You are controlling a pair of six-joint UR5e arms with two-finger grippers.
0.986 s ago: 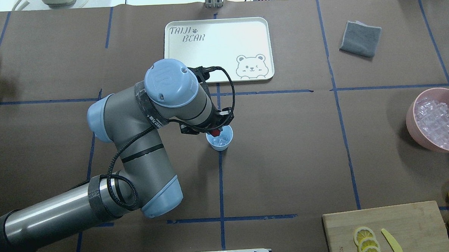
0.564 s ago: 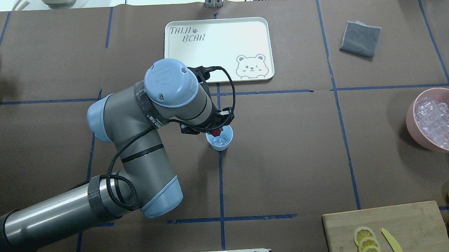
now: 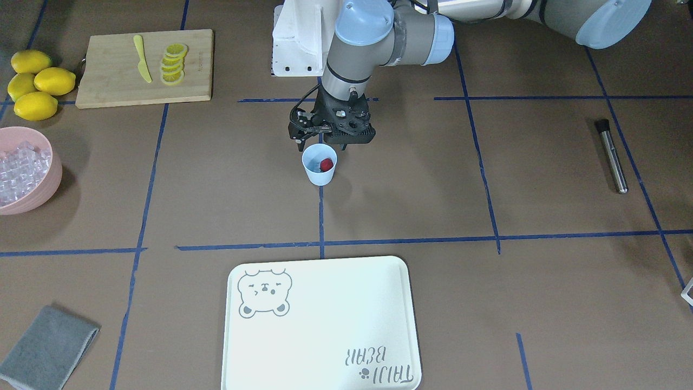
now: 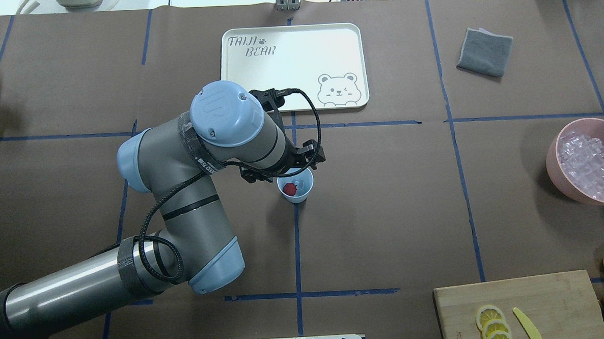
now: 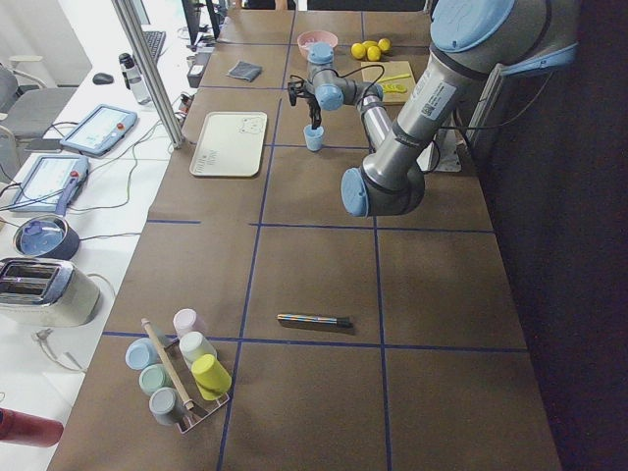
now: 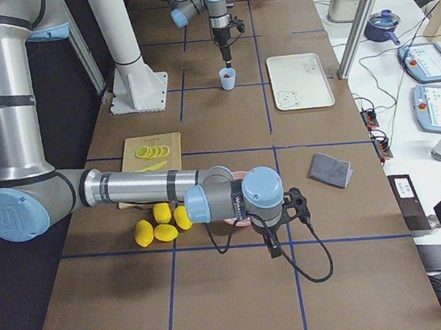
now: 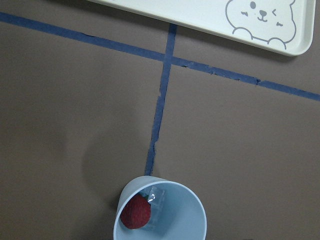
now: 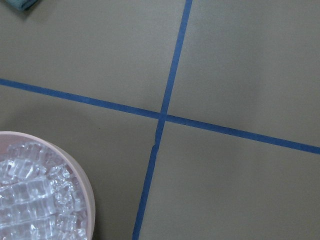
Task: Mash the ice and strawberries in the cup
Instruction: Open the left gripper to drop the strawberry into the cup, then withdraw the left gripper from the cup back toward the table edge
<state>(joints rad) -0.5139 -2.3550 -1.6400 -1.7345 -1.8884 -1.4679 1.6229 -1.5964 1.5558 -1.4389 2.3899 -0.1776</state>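
Lighting is bright, even and diffuse, from overhead across the table (image 4: 385,211). Shadows are soft: a faint one beside the cup (image 7: 160,215), a broader one beside the pink bowl (image 3: 32,179). The white tray (image 4: 292,68) is nearly blown out. A glare streak runs along the left arm (image 4: 68,294). All views are sharp. Both side views darken beyond the table's robot-side edge.

strawberry (image 4: 289,189) released into cup (image 4: 303,193), left gripper (image 3: 322,142) raised

A robotics lab: tape-gridded table (image 5: 314,265), teach pendants (image 5: 96,130) alongside.
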